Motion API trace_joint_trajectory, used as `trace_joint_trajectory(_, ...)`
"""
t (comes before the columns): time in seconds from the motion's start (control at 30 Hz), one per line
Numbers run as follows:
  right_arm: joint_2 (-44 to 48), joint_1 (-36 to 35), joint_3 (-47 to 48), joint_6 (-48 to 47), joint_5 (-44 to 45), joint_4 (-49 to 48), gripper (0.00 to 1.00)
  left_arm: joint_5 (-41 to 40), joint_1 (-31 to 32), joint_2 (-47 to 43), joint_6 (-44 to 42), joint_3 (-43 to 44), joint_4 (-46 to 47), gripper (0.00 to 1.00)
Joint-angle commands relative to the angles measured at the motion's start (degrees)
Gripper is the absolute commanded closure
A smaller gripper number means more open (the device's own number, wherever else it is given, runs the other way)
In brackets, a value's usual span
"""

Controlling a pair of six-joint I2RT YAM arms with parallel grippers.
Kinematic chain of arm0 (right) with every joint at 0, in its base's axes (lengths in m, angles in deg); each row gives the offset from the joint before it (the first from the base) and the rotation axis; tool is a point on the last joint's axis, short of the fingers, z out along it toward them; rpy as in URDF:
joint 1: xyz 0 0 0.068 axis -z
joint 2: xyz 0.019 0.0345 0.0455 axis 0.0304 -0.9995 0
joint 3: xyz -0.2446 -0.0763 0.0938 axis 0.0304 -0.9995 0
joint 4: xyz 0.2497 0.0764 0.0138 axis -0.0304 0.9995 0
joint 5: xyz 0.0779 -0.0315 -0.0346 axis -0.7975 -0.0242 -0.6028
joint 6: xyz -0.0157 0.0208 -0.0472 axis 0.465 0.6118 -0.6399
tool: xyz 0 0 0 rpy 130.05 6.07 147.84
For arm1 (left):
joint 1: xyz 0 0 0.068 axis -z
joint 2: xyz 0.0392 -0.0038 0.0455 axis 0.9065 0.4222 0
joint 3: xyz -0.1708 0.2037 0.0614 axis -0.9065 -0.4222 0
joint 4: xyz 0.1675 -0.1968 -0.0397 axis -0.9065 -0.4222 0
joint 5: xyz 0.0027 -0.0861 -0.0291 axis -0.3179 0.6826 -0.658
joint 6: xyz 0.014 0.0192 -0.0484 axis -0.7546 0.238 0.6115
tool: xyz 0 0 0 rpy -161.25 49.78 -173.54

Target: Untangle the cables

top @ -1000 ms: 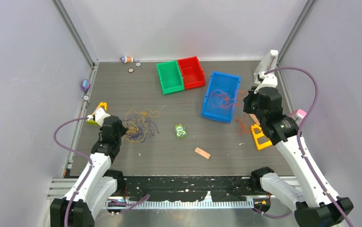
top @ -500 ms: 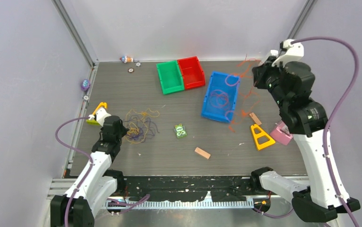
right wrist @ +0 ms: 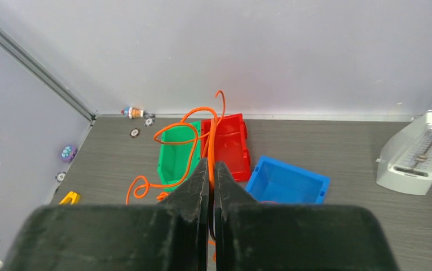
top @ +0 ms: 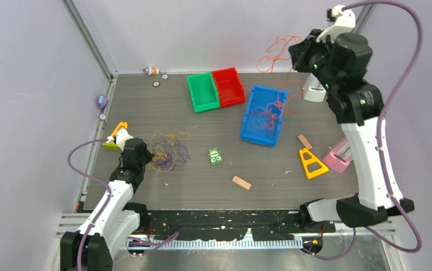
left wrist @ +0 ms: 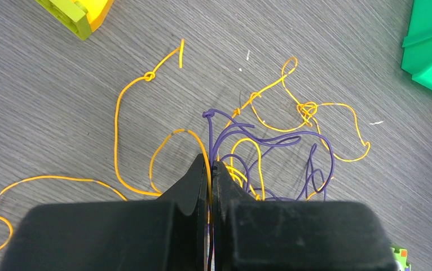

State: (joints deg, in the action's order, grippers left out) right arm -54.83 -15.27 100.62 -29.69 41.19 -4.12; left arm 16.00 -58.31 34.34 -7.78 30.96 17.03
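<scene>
No writing can be read; the small green block (top: 215, 156) seems too blurred.

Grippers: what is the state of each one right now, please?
Left gripper: closed on the yellow and purple cables, low at the table.
Right gripper: closed on an orange-red cable, held high in the air.

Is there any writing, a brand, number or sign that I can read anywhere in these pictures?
No readable text in any view.
The blue bin, red bin and green bin show none.
Green toy: a pattern only, any print is too small to read.
</scene>
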Motion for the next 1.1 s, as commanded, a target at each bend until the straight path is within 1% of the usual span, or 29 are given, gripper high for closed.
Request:
trace_joint_trajectory(0.0,-4.7,0.2,1.0,1.5,-2.2,-5.1,0.95,0.4,-0.2,0.0,-1.1,1.3,2.3,1.00)
trace_joint_trajectory(0.13,-8.1,0.2,0.4,1.9,-1.3,-8.0,0.95,0.5,-0.2,0.4,-1.1,1.3,2.6,1.00)
trace_joint_trajectory(0.27,-9.9,0.2,-2.7,1.3,0.2,-10.1,0.95,0.7,-0.2,0.8,-1.1,1.4,2.5,1.00)
trace_joint_trajectory(0.4,-10.1,0.3,-9.0,1.0,2.6,-12.5,0.95,1.2,-0.2,1.0,-1.1,1.5,2.6,1.00)
trace_joint_trajectory(0.53,-9.3,0.4,-18.1,1.2,5.0,-15.8,0.95,1.6,-0.2,1.2,-1.1,1.6,2.8,1.00)
trace_joint_trajectory(0.63,-8.6,0.6,-28.5,1.3,6.2,-20.8,0.95,1.8,-0.2,1.5,-1.0,1.6,2.8,1.00)
trace_joint_trajectory(0.77,-10.0,0.9,-38.7,2.5,6.5,-25.1,0.94,2.1,-0.2,1.5,-1.0,1.6,2.9,1.00)
trace_joint_trajectory(0.9,-12.8,0.9,-43.5,4.2,6.4,-25.9,0.95,2.0,-0.2,1.3,-1.0,1.4,3.1,1.00)
trace_joint_trajectory(1.0,-14.5,0.8,-45.3,5.1,6.7,-25.8,0.94,2.1,-0.2,1.4,-1.0,1.5,3.1,1.00)
trace_joint_trajectory(1.07,-16.1,0.8,-45.9,4.9,5.2,-25.8,0.93,2.1,-0.2,1.3,-1.0,1.5,3.0,1.00)
